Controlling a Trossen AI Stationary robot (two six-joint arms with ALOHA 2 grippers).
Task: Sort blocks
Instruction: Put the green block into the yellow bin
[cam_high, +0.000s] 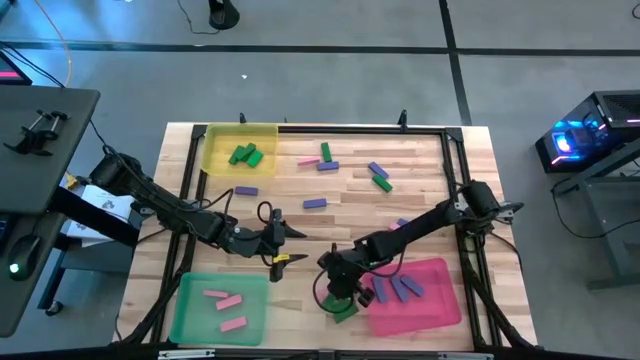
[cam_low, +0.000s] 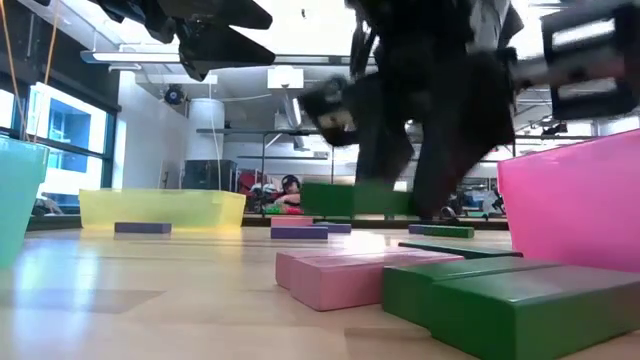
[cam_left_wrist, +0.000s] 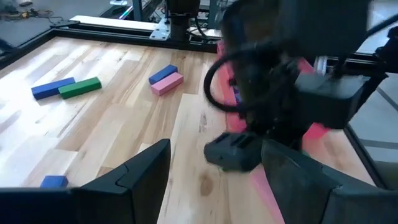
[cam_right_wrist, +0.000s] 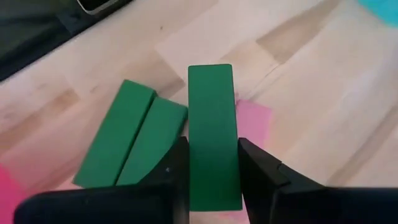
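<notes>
My right gripper (cam_high: 340, 292) stands at the near side of the table, beside the pink-red tray (cam_high: 432, 310), shut on a green block (cam_right_wrist: 212, 124). Under it lie two more green blocks (cam_right_wrist: 130, 149) side by side and a pink block (cam_right_wrist: 254, 117), flat on the wood. My left gripper (cam_high: 292, 246) is open at mid-table, just left of the right gripper, holding nothing. Other blocks are scattered over the far half of the table (cam_high: 378, 176). My right gripper pinches the green block between its two fingers (cam_right_wrist: 174, 168), one on each long side (cam_right_wrist: 198, 155), across the block's width and toward one end. The fingers come from above, pointing down. The block is level and lifted a little clear of the table (cam_low: 352, 198).
The yellow tray (cam_high: 218, 140) at the far left holds green blocks. The green tray (cam_high: 190, 300) at the near left holds pink blocks. The pink-red tray holds purple-blue blocks (cam_high: 398, 289). A black frame (cam_high: 360, 128) borders the table.
</notes>
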